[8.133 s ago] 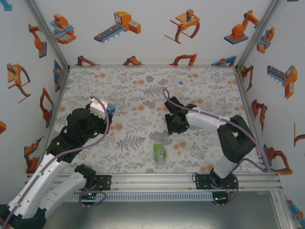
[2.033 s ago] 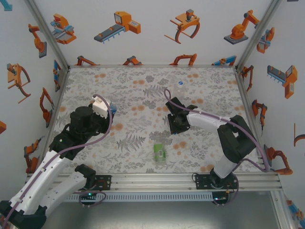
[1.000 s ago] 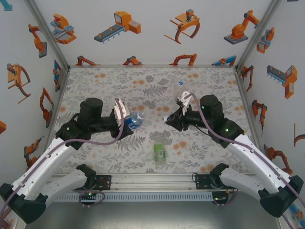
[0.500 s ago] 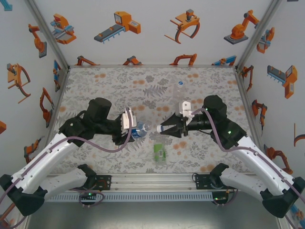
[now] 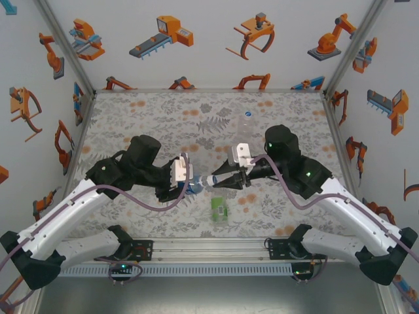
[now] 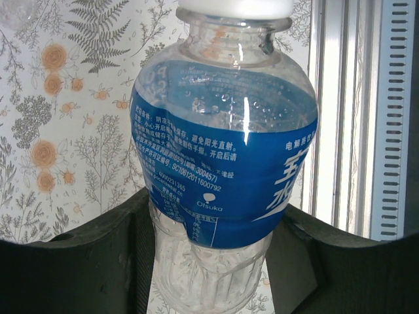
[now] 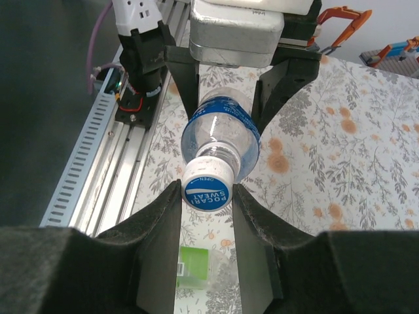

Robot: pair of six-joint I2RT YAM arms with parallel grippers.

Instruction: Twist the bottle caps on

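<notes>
Surface [image 5: 150, 118]: pale cover printed with grey ferns and orange blossoms, walled on three sides, with an aluminium rail [image 5: 209, 247] along the near edge. Two items rest on it. Green-label bottle [image 5: 219, 208] sits near the front, about centre; its posture is unclear from above. Plain clear bottle [image 5: 247, 124] stands upright toward the far side, right of centre. The two are well apart, with bare print between them.

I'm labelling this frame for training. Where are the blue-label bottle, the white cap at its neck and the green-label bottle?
blue-label bottle [image 6: 222, 170], left wrist view, on the blue label.
white cap [image 7: 207, 186], right wrist view, on its printed top face.
green-label bottle [image 5: 218, 208], top external view, on the green label.
</notes>
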